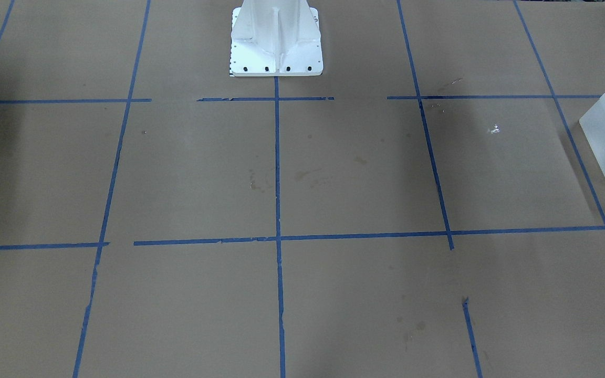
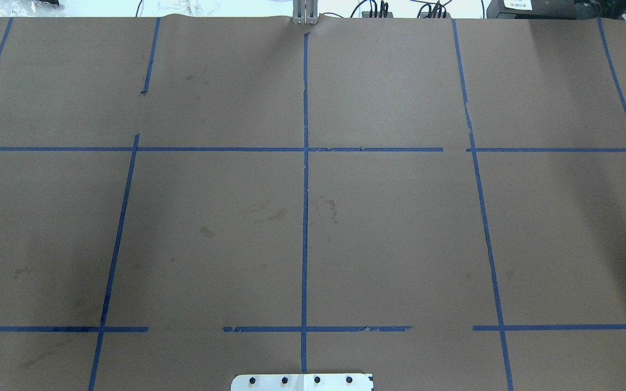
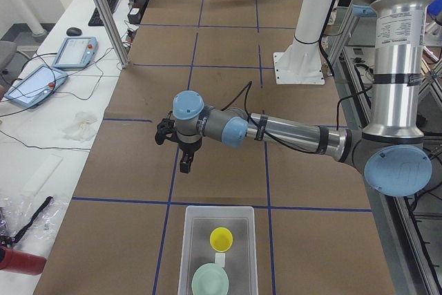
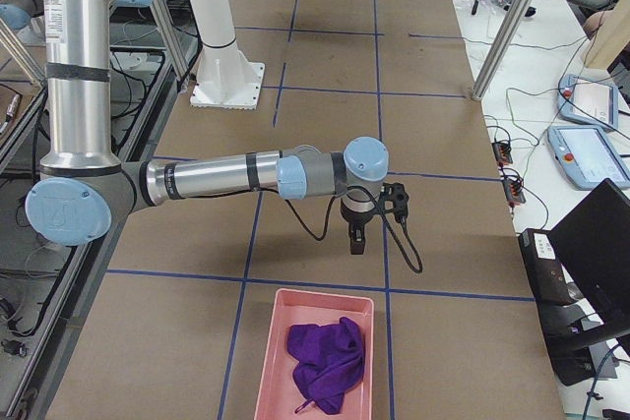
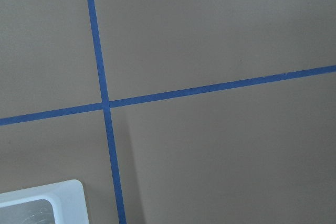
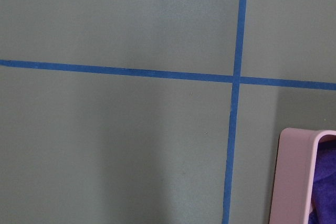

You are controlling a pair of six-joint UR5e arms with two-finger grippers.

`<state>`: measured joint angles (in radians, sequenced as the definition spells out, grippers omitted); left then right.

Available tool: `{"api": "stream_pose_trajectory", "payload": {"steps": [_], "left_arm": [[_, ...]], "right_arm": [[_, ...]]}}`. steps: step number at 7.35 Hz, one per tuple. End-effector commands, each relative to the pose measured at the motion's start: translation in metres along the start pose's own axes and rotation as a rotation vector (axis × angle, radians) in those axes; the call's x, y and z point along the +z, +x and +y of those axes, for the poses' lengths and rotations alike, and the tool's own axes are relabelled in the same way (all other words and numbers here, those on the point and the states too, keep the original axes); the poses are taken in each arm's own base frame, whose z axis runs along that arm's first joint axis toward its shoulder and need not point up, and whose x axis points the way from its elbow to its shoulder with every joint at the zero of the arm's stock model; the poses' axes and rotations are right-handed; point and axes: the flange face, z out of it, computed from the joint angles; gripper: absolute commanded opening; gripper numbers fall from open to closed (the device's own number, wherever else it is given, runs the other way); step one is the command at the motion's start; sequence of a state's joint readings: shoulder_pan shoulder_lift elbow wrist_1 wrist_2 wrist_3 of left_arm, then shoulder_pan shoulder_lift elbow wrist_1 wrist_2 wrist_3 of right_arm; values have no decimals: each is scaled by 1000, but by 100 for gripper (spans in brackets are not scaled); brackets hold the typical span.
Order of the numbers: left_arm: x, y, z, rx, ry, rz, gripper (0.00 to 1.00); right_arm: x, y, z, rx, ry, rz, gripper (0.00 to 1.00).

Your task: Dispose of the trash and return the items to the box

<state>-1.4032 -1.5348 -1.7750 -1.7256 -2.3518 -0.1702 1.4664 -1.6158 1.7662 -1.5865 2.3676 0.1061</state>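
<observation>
The left gripper (image 3: 185, 163) hangs fingers-down over bare brown paper on the robot's left, just short of the box (image 3: 187, 253). How far its jaws stand apart I cannot tell, as only its edge shows from the front and the rest from the side, though no object shows on it. The yellow cup (image 3: 221, 239) stands upright inside the box with the mint bowl (image 3: 210, 281) beside it at the far end from the robot's middle, the two apparently apart. Both rest on the box floor, which reads as the items returned where they belong. The right gripper (image 4: 356, 237) mirrors this at the table's other end, pointing down beside a pink tray (image 4: 270, 361) that holds a crumpled purple cloth (image 4: 325, 356). Its opening cannot be judged either, and nothing visible hangs from it. Each wrist camera catches only a bin corner and blue tape lines, so both hands sit off to the side of their bins rather than over them. The white pedestal base (image 1: 276, 58) stands mid-table between the two arms. By my judgement the sorting looks finished and the arms are parked clear of it.
</observation>
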Motion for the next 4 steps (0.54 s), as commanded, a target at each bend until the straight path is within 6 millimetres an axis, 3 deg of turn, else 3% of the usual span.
{"api": "stream_pose_trajectory", "payload": {"steps": [1,4], "left_arm": [[-1,1,0,1,2,0,100],[-8,6,-6,5,13,2,100]], "right_arm": [[1,0,-1,1,-4,-10,100],[-3,-9,-2,-13,0,-67,100]]}}
